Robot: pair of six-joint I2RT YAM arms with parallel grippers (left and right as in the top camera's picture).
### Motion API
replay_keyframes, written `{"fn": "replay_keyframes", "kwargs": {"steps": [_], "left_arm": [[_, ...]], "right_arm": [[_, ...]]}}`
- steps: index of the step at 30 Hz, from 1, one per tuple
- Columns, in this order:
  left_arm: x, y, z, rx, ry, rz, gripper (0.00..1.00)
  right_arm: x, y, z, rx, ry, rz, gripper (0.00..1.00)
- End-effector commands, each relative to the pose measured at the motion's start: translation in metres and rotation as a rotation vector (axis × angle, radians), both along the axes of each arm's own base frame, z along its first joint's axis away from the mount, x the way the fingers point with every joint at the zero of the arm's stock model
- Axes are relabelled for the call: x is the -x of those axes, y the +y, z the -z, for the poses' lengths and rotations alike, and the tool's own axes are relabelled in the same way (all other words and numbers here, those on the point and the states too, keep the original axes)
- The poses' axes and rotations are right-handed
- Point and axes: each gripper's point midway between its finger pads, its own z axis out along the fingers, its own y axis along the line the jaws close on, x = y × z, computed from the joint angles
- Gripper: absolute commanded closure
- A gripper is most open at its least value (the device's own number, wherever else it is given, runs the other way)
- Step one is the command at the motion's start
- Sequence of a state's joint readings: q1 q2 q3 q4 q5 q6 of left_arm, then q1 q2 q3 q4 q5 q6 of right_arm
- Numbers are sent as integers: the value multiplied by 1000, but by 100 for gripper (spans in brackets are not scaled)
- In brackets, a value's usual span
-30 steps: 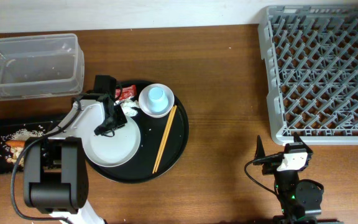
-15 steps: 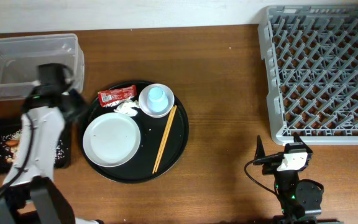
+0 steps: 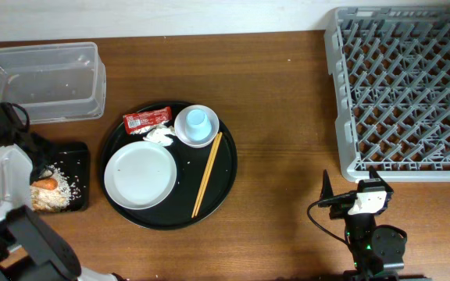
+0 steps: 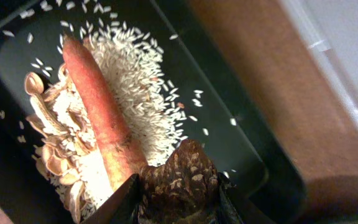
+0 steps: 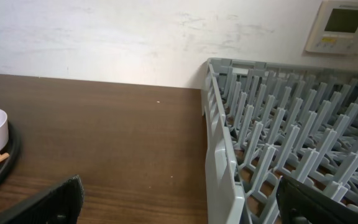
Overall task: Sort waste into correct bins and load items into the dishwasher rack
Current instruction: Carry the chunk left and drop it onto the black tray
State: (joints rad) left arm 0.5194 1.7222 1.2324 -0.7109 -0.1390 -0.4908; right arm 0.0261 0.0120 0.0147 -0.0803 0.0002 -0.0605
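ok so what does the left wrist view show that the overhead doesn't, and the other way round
Only the left wrist: the brown lump clamped between the left gripper's fingers, and pale shell-like scraps beside the rice.

Only the overhead: the round black tray carrying the white plate, the pale-blue cup in the small white dish, the red sachet, the tissue and the chopsticks, plus the dishwasher rack.

Both: the shallow black tray holding rice and the carrot, with the clear tub next to it.
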Motion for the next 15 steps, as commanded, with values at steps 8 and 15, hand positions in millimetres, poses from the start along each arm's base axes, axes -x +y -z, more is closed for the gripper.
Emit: {"fn": "replay_keyframes", "kwargs": {"steps": [8,15], "left_arm": [[-8,-10,5,77,-33,16,29],[-25,-35,-35,162,-201,91,30]], "right_arm": [[0,0,3,3,2,2,2],[0,0,3,3,2,2,2]]}}
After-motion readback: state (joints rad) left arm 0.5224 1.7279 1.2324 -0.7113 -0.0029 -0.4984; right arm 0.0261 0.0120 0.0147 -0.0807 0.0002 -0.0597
